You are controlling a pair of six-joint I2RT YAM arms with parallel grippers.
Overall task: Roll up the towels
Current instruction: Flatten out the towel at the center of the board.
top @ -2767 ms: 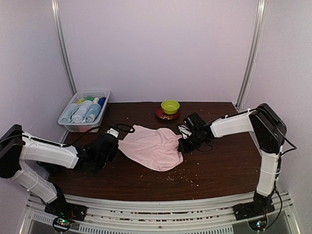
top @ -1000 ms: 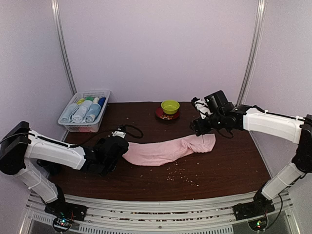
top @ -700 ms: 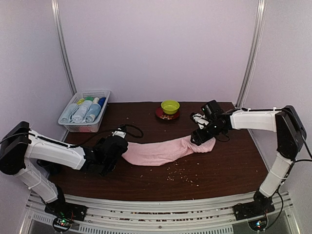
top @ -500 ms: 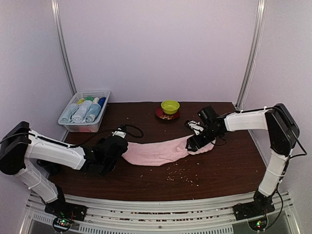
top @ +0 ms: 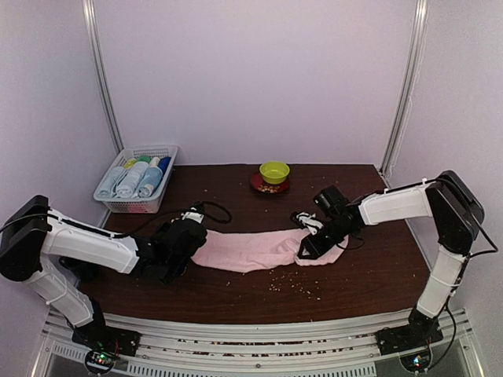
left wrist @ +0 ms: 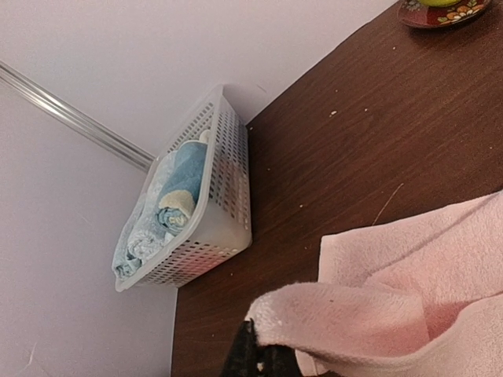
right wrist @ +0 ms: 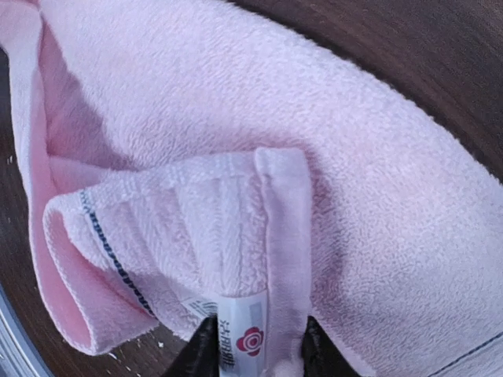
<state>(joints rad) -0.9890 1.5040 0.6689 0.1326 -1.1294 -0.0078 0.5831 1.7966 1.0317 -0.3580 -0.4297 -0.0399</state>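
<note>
The pale pink towel lies as a long, bunched band across the middle of the table. My left gripper is shut on its left end; the left wrist view shows a corner of the pink towel pinched in the black left gripper. My right gripper sits low on the right end. In the right wrist view the right gripper has closed on a folded hem of the pink towel, with the white label between its fingers.
A white mesh basket with several rolled blue and white towels stands at the back left, also seen as the basket in the left wrist view. A green bowl on a red plate sits at the back centre. Crumbs dot the near table.
My right gripper dropped from above the towel's right end, moved left and toward the near edge, and closed on the folded hem. The left gripper kept its grip and barely moved.
</note>
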